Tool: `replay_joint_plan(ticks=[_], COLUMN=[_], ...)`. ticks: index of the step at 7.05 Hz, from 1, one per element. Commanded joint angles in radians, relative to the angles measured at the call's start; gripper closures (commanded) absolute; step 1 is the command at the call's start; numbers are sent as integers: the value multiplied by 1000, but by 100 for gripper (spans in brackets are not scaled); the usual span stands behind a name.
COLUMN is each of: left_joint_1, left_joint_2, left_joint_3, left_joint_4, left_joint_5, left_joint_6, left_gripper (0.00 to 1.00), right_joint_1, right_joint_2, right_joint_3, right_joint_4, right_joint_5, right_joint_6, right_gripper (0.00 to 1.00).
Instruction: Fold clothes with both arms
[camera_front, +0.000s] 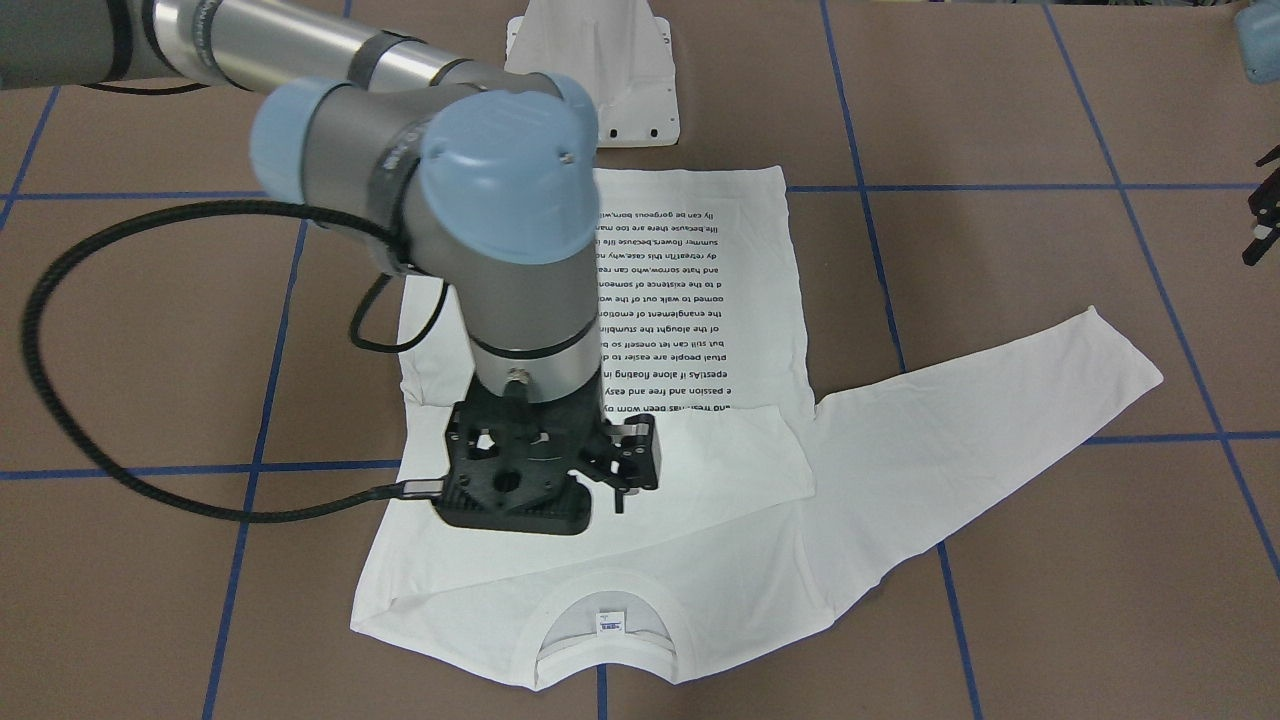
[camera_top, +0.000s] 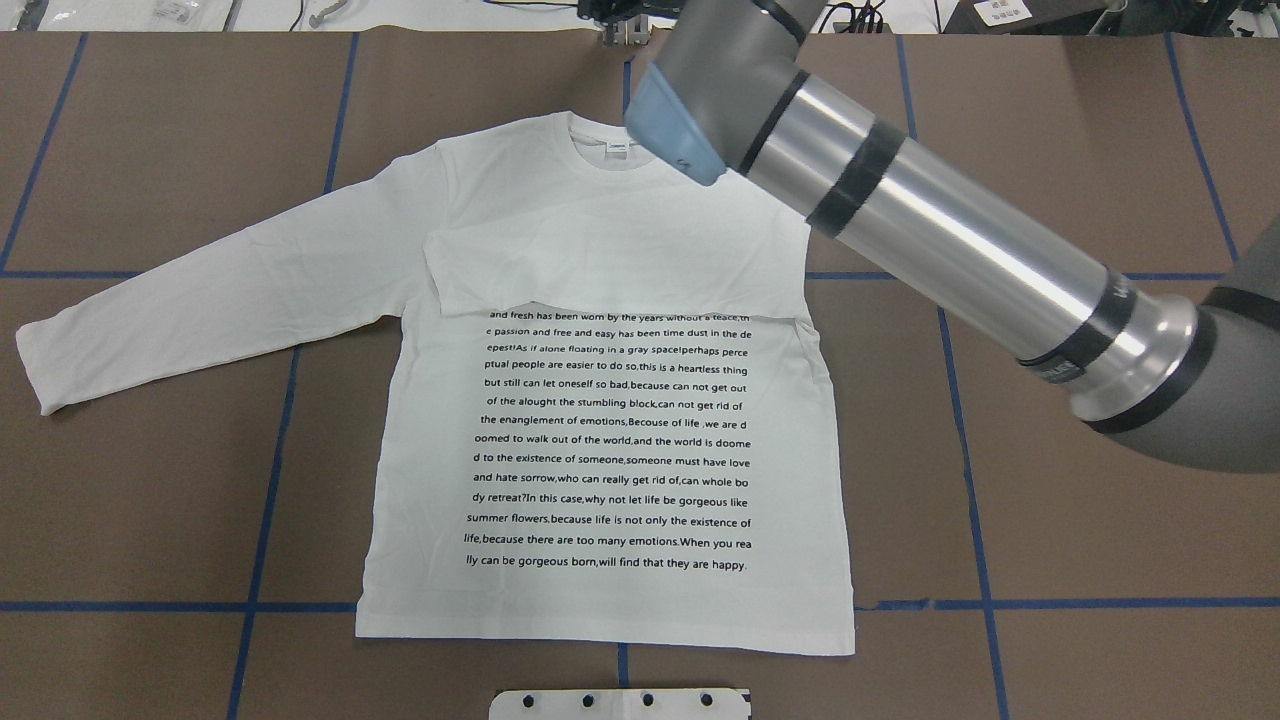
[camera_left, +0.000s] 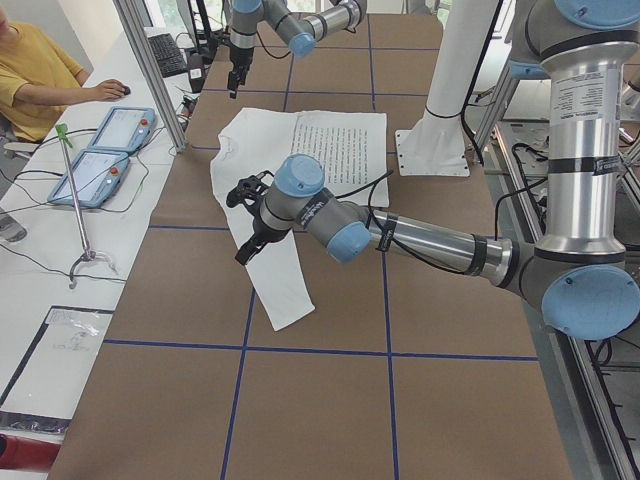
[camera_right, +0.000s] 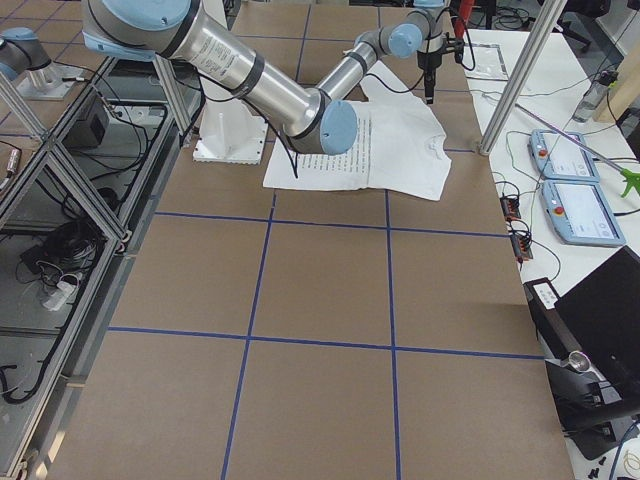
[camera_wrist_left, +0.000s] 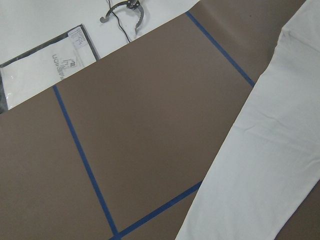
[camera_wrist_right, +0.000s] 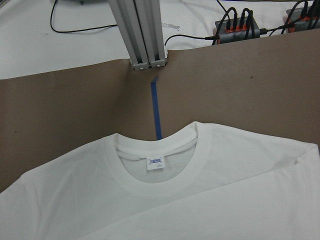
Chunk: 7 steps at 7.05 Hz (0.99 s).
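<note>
Hovering over T-shirt (camera_top: 600, 450) chest, right end effector (camera_front: 622, 485), empty, unclear whether jaws are open or closed. Left end effector (camera_left: 243, 218) near outstretched sleeve (camera_top: 200, 300), jaws spread, empty. T-shirt flat on worktop (camera_top: 1050, 560), other sleeve folded across chest.

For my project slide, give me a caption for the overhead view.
White long-sleeved shirt flat on a brown table, one sleeve folded across the chest, right arm reaching over it.

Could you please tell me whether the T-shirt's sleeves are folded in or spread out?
One each: the right sleeve lies folded across the chest; the left sleeve lies spread flat on the table.
</note>
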Motion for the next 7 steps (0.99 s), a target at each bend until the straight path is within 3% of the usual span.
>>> replay_joint_plan(ticks=[1,2,4,7], left_joint_1=[84,149,188,331], left_joint_2=[82,87,95,95], left_joint_3=[39,115,236,298], left_joint_4=[-96,-185,-345,-418], left_joint_5=[69,83,85,136], left_joint_6=[-2,-5,-11,-11], left_gripper=[0,0,0,0], right_joint_1=[116,162,219,240], right_joint_2=[-287,-418,-637,-843], right_joint_3=[250,344,490,607], right_joint_4=[-1,-1,-3,7], right_joint_5=[113,180,210,261], right_joint_6=[-252,-335,-452,-480], right_gripper=[0,0,0,0])
